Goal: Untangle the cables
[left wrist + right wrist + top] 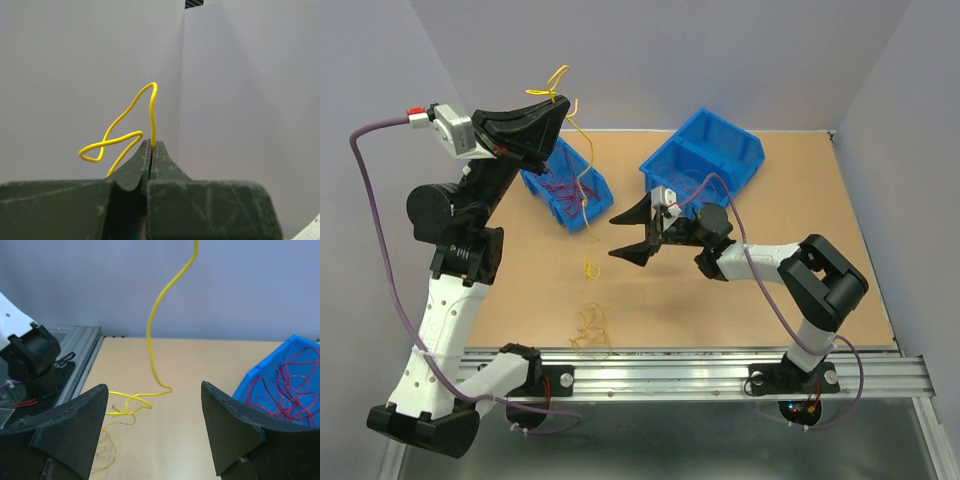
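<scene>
Top external view: we see a blue bin (603,188) of red wires (563,185) behind the yellow cable (588,265). Our left gripper (560,100) pinches it; our right gripper (613,237) gapes wide, empty.

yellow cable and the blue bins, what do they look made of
The yellow cable looks like thin wire in glossy plastic insulation: it holds kinks and stands up stiffly above the left tool. The blue bins look like moulded plastic, with smooth, uniformly coloured walls and a slight sheen.
</scene>
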`<action>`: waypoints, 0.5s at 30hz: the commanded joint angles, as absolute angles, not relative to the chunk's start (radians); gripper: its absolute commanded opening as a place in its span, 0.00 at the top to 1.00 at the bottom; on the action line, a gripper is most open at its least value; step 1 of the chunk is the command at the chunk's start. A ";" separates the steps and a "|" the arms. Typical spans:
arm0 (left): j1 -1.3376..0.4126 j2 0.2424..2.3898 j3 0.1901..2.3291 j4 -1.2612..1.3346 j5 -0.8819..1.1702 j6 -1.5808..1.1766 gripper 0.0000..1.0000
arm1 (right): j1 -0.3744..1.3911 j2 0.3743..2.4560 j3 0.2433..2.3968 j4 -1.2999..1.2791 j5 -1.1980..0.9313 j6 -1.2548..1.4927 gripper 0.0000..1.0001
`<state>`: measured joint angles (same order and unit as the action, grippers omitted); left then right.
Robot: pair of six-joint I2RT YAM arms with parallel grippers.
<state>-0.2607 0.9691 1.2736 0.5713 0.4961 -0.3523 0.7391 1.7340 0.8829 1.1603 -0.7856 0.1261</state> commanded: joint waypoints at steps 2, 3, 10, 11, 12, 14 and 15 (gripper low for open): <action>-0.265 0.956 1.264 0.653 0.523 -0.393 1.00 | 0.739 1.773 0.914 1.353 -0.850 0.247 0.20; -0.267 0.957 1.259 0.655 0.525 -0.393 1.00 | 0.741 1.779 0.919 1.356 -0.835 0.248 0.20; -0.268 0.979 1.258 0.660 0.522 -0.397 1.00 | 0.741 1.819 0.971 1.355 -0.724 0.224 0.28; -0.268 0.983 1.258 0.660 0.522 -0.397 1.00 | 0.741 1.831 0.991 1.350 -0.729 0.230 0.35; -0.270 0.986 1.259 0.660 0.523 -0.399 1.00 | 0.741 1.838 0.999 1.350 -0.742 0.238 0.41; -0.270 0.992 1.259 0.660 0.523 -0.399 1.00 | 0.741 1.842 1.009 1.350 -0.770 0.256 0.75; -0.270 0.997 1.259 0.658 0.523 -0.394 1.00 | 0.741 1.836 1.005 1.350 -0.793 0.262 0.84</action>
